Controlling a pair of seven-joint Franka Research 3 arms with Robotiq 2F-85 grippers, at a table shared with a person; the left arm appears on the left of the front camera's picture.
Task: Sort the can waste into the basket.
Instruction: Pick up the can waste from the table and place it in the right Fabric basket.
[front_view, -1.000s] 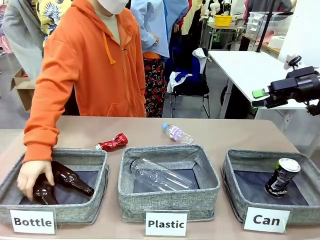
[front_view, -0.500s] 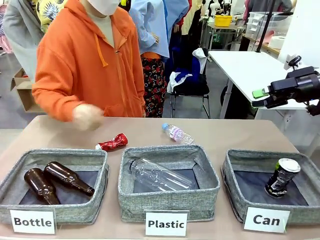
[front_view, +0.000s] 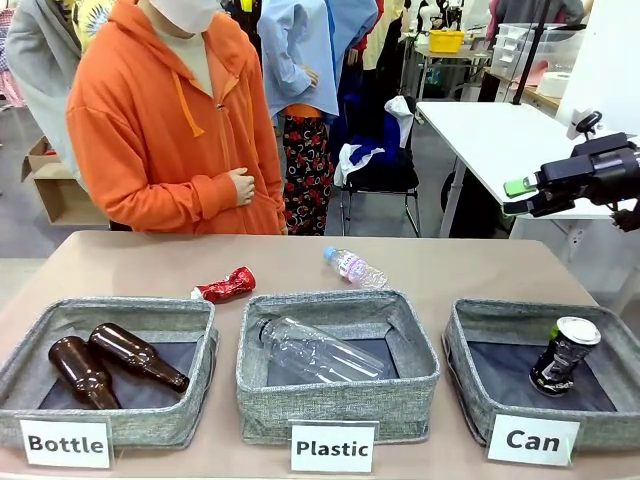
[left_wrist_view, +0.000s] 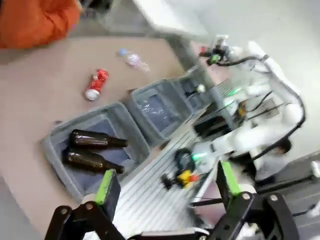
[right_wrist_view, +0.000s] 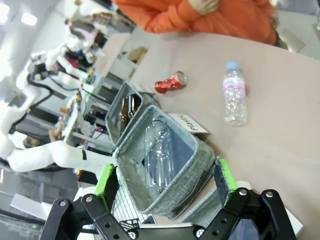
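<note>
One down: black can (front_view: 563, 355) sits in the basket (front_view: 458, 350), red can (front_view: 225, 285) lies on the bench (front_view: 450, 270). Both arms' jaws are spread and empty. I'd pinch red's crushed middle and lift high.

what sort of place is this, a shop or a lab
Likely a robotics lab staged for waste sorting: a rectangular grey woven-fabric bin carded Can, like bins carded Plastic and Bottle, and the right arm's black, green-padded end effector, open.

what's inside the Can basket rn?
The Can basket holds one dark can with a silver top, tilted on the dark base. The near strip of its floor is hidden behind the front wall.
</note>
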